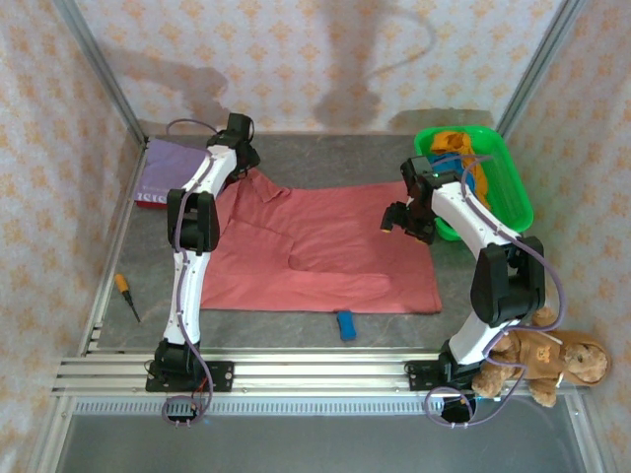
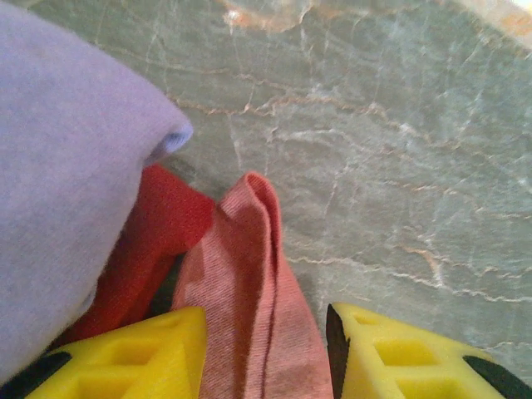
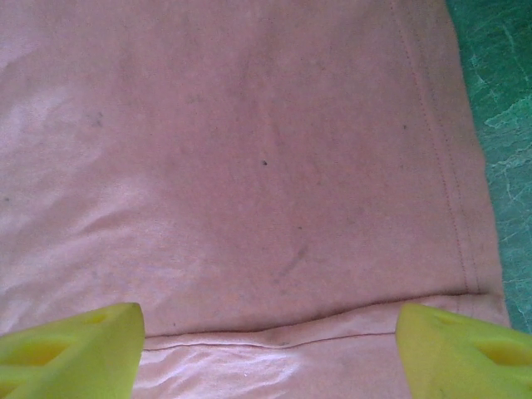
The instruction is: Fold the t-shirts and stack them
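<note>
A large salmon-pink t-shirt (image 1: 325, 246) lies spread across the middle of the table. At its back left corner my left gripper (image 1: 237, 133) stands open around a raised fold of that shirt (image 2: 249, 283); the cloth touches one yellow finger (image 2: 141, 349) and stops just short of the other. A folded lilac shirt (image 1: 173, 163) rests on a dark red one (image 1: 153, 197) right beside it. My right gripper (image 1: 399, 222) hovers wide open over the pink shirt's right hem (image 3: 274, 337), nothing between its fingers. Orange (image 1: 455, 141) and blue (image 1: 471, 172) shirts lie in a green basket (image 1: 513, 187).
A small blue block (image 1: 346, 324) lies just in front of the pink shirt. A screwdriver (image 1: 126, 294) with an orange handle sits at the front left. A brown teddy bear (image 1: 542, 360) leans by the right arm's base. Metal frame posts and patterned walls close in the sides.
</note>
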Robot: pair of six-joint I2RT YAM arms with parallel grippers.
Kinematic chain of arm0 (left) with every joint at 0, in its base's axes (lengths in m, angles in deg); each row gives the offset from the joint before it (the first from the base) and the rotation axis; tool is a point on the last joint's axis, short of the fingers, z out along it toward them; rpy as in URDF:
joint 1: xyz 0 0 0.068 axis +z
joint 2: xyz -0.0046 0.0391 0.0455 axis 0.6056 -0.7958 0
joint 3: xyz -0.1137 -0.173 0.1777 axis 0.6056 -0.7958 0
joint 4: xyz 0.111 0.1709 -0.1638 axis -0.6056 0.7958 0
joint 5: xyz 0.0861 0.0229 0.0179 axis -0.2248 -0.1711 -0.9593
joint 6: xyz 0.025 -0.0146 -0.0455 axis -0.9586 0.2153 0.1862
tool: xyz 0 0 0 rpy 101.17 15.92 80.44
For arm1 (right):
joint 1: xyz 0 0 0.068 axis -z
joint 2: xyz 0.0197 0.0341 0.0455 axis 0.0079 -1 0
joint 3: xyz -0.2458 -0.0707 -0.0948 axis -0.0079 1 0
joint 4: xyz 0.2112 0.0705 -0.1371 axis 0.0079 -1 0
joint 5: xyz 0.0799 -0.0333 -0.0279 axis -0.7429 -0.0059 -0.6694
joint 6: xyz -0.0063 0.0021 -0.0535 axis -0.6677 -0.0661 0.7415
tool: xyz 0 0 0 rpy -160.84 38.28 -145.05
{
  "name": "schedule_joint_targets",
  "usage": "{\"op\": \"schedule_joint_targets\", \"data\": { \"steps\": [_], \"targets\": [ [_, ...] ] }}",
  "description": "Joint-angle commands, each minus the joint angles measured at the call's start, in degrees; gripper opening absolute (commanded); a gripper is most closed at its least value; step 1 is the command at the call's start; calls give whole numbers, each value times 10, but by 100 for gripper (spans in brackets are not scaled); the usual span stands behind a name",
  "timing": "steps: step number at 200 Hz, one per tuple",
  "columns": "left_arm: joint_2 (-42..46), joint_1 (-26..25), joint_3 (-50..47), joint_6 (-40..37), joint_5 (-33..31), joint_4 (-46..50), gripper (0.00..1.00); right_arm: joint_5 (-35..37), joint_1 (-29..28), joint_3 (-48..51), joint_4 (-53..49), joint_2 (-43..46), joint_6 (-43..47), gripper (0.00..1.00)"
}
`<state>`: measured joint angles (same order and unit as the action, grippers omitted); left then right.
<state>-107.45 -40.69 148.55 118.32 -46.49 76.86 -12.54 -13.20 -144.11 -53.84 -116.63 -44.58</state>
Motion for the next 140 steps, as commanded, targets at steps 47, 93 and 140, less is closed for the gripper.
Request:
{"op": "schedule_joint_targets", "data": {
  "steps": [47, 93, 140],
  "targets": [
    [-19, 0, 5, 34, 13, -8, 37, 20, 4, 4, -14, 16, 7, 79],
    [-22, 0, 6, 33, 12, -13, 30, 16, 5, -8, -18, 6, 11, 79],
    [-17, -1, 4, 31, 20, -17, 4, 26, 5, -24, -7, -6, 10, 79]
  ]
}}
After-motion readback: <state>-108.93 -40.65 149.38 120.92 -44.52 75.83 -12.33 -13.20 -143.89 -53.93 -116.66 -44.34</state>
